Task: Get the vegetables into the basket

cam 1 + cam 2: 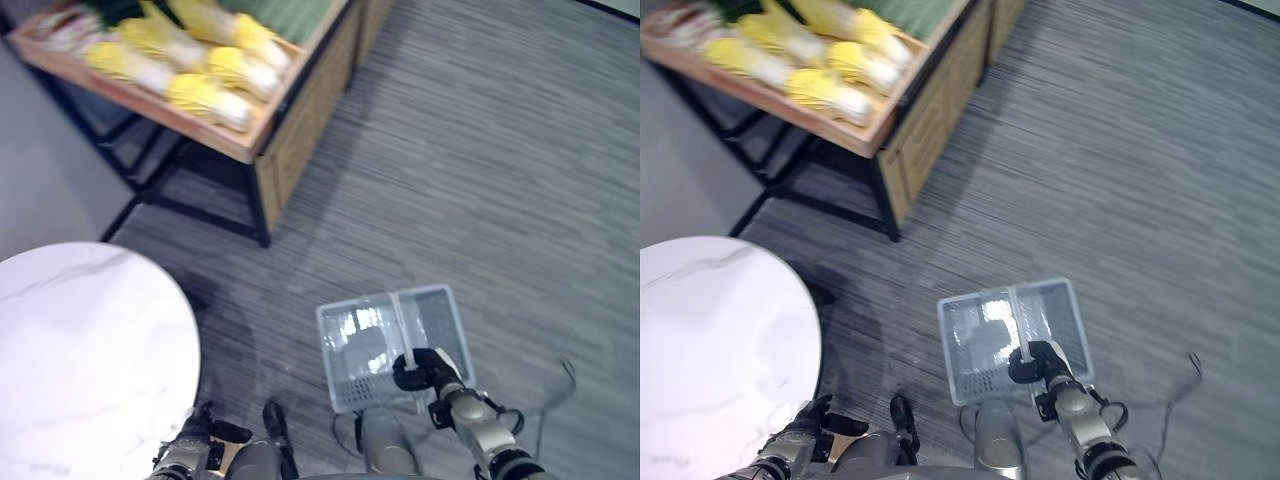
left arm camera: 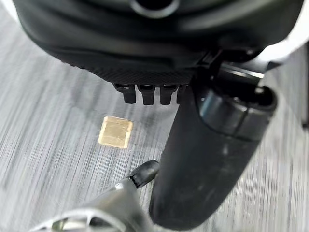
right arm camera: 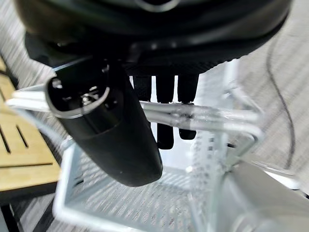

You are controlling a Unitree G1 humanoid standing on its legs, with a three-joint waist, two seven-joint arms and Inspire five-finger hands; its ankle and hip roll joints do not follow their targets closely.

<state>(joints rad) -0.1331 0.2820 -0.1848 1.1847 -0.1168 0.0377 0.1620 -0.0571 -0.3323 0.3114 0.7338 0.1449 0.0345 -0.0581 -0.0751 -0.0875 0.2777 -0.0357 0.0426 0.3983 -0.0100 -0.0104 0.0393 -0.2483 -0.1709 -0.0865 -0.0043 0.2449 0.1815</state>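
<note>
Several yellow cabbages [image 1: 200, 95] lie on a wooden display stand [image 1: 300, 120] at the far left. A pale see-through plastic basket [image 1: 345, 375] hangs low over the grey floor in front of me, with nothing in it. My right hand [image 1: 425, 372] is shut on the basket's handle [image 3: 212, 116]; in the right wrist view its fingers [image 3: 164, 125] curl round the bar. My left hand [image 1: 195, 435] hangs low by the round table, well away from the cabbages, with its fingers [image 2: 145, 94] spread and nothing in it.
A white marble round table [image 1: 80, 340] stands at the near left. The stand rests on black metal legs [image 1: 180, 190]. Grey striped carpet [image 1: 480, 170] stretches to the right. A small tan square [image 2: 115, 132] lies on the floor below my left hand.
</note>
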